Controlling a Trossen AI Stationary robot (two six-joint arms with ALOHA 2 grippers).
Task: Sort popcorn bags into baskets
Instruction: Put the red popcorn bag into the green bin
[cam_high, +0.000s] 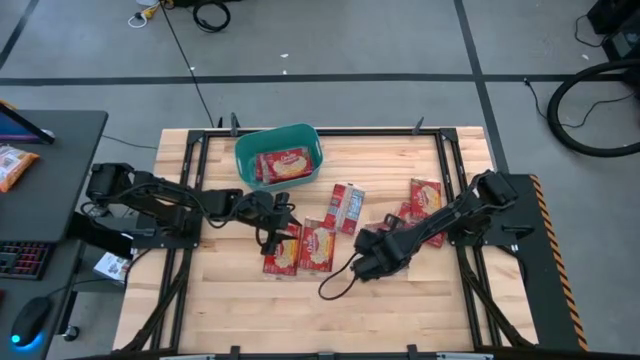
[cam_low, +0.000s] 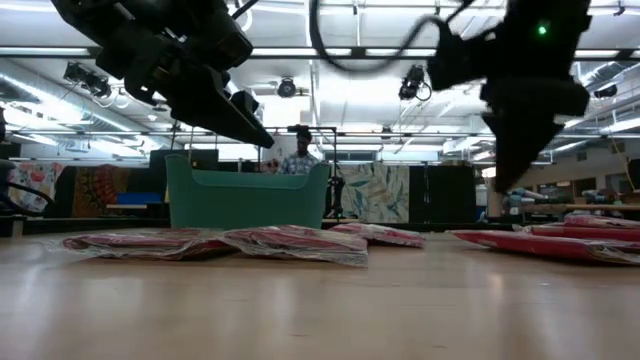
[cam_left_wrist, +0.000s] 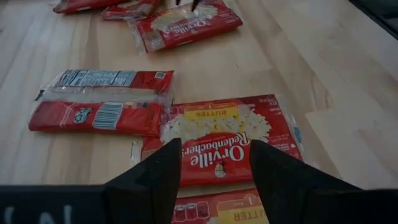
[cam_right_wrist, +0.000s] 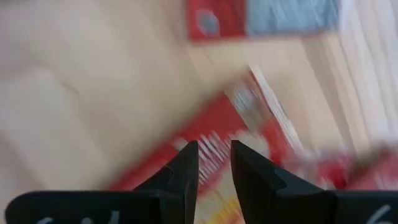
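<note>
The teal basket (cam_high: 245, 150) stands at the table's far middle with popcorn bags (cam_high: 283, 165) inside. Several red popcorn bags lie flat on the wood: two side by side (cam_high: 282, 252) (cam_high: 318, 247), one turned back-up (cam_high: 347, 207), and at least three at the right (cam_high: 425, 197). My left gripper (cam_high: 283, 228) (cam_left_wrist: 214, 146) hovers open over the side-by-side pair, its fingers framing the labelled bag (cam_left_wrist: 217, 140) without touching it. My right gripper (cam_high: 362, 266) (cam_right_wrist: 214, 149) points steeply down just right of that pair, above a bag (cam_right_wrist: 205, 149), with a narrow gap and nothing between its fingers.
A black cable loop (cam_high: 335, 285) from the right arm hangs above the table near the front. A desk at the left carries an orange snack bag (cam_high: 15, 165), a keyboard and a mouse. A person (cam_low: 300, 150) stands far behind the basket. Bare wood lies along the near edge.
</note>
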